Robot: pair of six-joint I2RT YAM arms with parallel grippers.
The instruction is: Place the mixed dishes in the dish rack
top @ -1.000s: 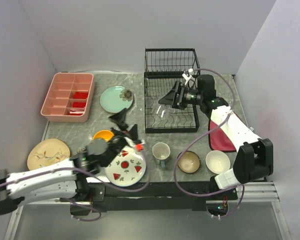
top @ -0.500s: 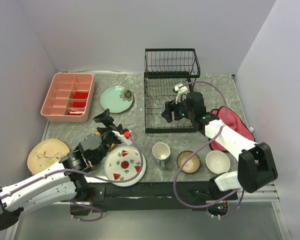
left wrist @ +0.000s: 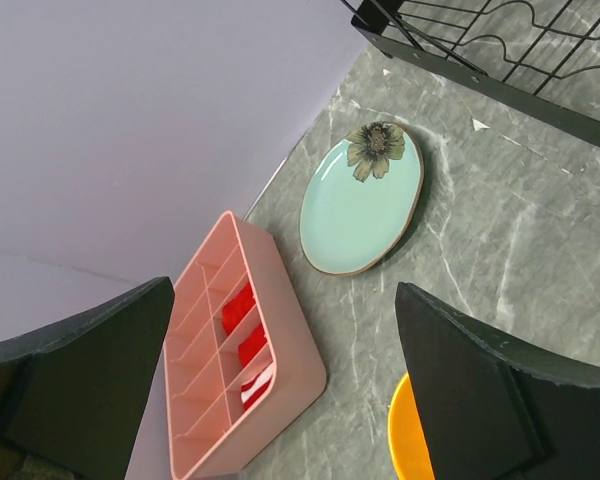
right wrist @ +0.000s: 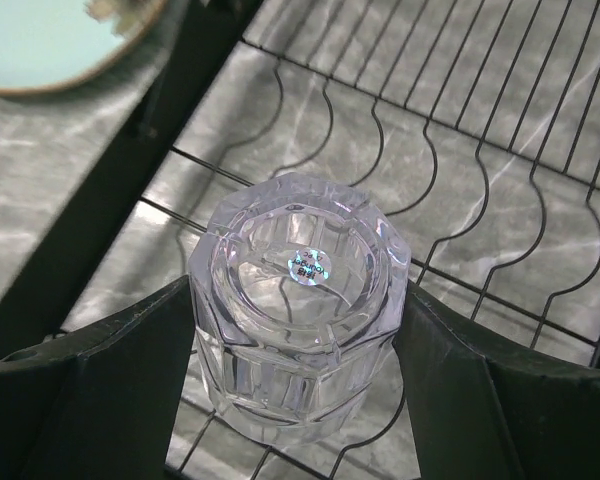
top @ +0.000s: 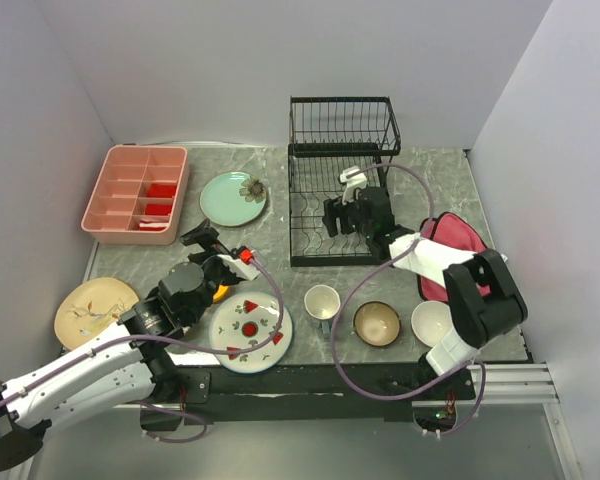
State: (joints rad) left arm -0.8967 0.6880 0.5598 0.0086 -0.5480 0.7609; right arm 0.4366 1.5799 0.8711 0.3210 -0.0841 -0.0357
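Over the desk (top: 280,225), top view: within the last second the right tool (top: 342,215) has dropped from above the dish rack (top: 325,262) into its lower tier. The left tool (top: 220,250) has shifted slightly leftward to hang over the orange bowl (top: 220,292), released and empty. The mint plate (top: 233,198), tan plate (top: 97,308), watermelon plate (top: 251,330), mug (top: 322,301), brown bowl (top: 377,323) and white bowl (top: 435,322) all lie on the desk outside the rack. By this reading, the first piece is about to be set down and the rest remain to load. Left wrist view: the fingers (left wrist: 90,370) stand far apart with nothing between them. Beyond them lie the mint plate (left wrist: 363,205) with its brown flower, the pink tray (left wrist: 270,330) holding red pieces, an orange rim at the lower edge, and a corner of the rack (left wrist: 480,72). Right wrist view: the right tool is clenched on the glass (right wrist: 302,320), one finger against each side. The glass is upside down, base uppermost, over the wavy wires of the lower tier; whether its rim rests on them cannot be told. A small round sticker (right wrist: 307,264) sits on the base, its print too small to read. No other writing shows.
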